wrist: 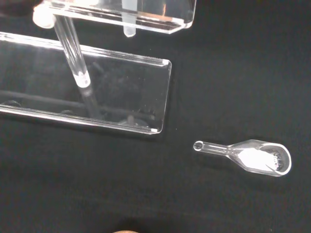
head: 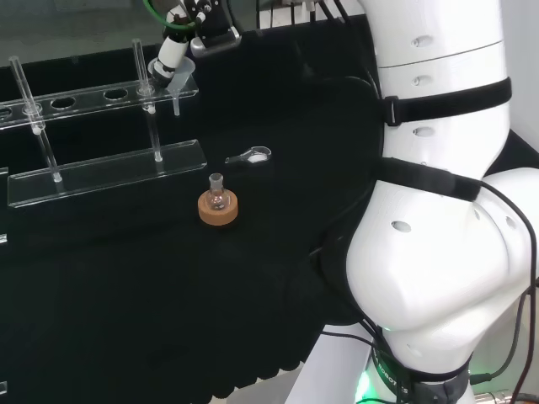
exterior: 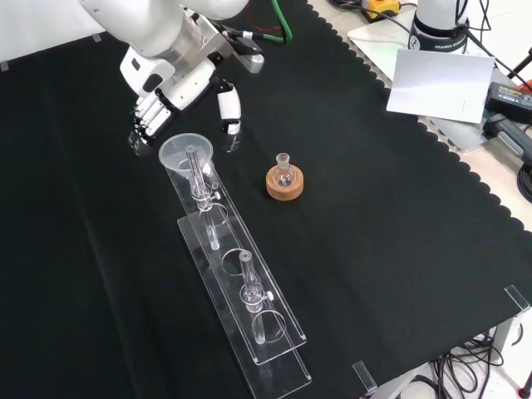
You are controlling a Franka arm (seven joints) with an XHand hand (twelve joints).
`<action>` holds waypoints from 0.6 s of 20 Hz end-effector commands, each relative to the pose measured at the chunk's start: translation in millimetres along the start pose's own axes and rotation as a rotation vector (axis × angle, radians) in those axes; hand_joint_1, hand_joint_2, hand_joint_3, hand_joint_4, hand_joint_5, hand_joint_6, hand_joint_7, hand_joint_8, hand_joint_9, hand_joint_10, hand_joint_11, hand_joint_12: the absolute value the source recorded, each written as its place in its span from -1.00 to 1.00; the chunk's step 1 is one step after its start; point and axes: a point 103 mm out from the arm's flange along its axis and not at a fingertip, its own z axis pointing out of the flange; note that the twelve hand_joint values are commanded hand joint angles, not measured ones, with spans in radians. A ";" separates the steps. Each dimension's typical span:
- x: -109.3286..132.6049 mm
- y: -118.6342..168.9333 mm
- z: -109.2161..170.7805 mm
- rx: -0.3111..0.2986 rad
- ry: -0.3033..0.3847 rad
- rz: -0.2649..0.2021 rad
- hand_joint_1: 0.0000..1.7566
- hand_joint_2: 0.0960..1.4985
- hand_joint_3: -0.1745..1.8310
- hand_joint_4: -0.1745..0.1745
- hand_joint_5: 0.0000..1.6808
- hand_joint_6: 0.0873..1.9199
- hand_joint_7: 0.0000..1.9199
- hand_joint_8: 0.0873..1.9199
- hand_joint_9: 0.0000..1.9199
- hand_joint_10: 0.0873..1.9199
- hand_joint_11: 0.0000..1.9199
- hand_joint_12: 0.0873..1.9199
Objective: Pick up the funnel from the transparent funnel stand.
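My hand (exterior: pixel 179 87), fingers relaxed and grasping nothing, hangs beside the funnel (exterior: pixel 186 153), which sits stem-down at the stand's (exterior: pixel 249 307) end.

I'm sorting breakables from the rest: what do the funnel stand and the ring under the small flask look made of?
The funnel stand looks like clear, glossy acrylic, though glass can't be ruled out: see-through plates with bright polished edges. The ring under the small flask looks like cork: matte tan with a grainy surface.
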 end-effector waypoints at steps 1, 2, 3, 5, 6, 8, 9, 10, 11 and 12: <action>3.3 14.9 6.0 0.016 -0.006 0.007 -0.29 -0.23 -0.48 -0.19 -1.00 -1.00 -0.97 -1.00 -1.00 -0.15 -0.80 0.60; 4.6 15.5 6.0 0.014 -0.004 0.005 -0.29 -0.23 -0.48 -0.17 -1.00 -1.00 -0.97 -1.00 -1.00 -0.14 -0.79 0.60; 4.3 16.0 5.9 0.013 -0.004 0.002 -0.29 -0.23 -0.48 -0.15 -1.00 -1.00 -0.97 -1.00 -1.00 -0.13 -0.78 0.60; -7.0 15.9 6.3 0.009 0.013 -0.006 -0.29 -0.23 -0.47 -0.12 -1.00 -1.00 -0.97 -1.00 -1.00 -0.11 -0.77 0.59; -10.2 15.7 6.6 0.010 0.015 -0.007 -0.29 -0.23 -0.47 -0.07 -1.00 -1.00 -0.98 -1.00 -1.00 -0.10 -0.76 0.59; -11.0 15.9 6.8 0.015 0.016 -0.010 -0.29 -0.24 -0.47 0.05 -1.00 -1.00 -0.98 -1.00 -0.99 -0.08 -0.74 0.59; -10.2 16.4 6.9 0.017 0.009 -0.009 -0.29 -0.24 -0.47 0.12 -1.00 -1.00 -0.97 -1.00 -0.98 -0.08 -0.73 0.59; -7.6 17.1 6.6 0.018 0.004 -0.009 -0.29 -0.24 -0.47 0.17 -1.00 -1.00 -0.97 -1.00 -0.98 -0.07 -0.73 0.59; -4.2 18.3 6.5 0.020 -0.002 -0.008 -0.28 -0.24 -0.46 0.21 -1.00 -1.00 -0.97 -1.00 -0.98 -0.07 -0.72 0.59; 0.4 19.5 6.2 0.021 -0.009 -0.008 -0.28 -0.24 -0.46 0.23 -1.00 -1.00 -0.97 -1.00 -0.97 -0.06 -0.72 0.59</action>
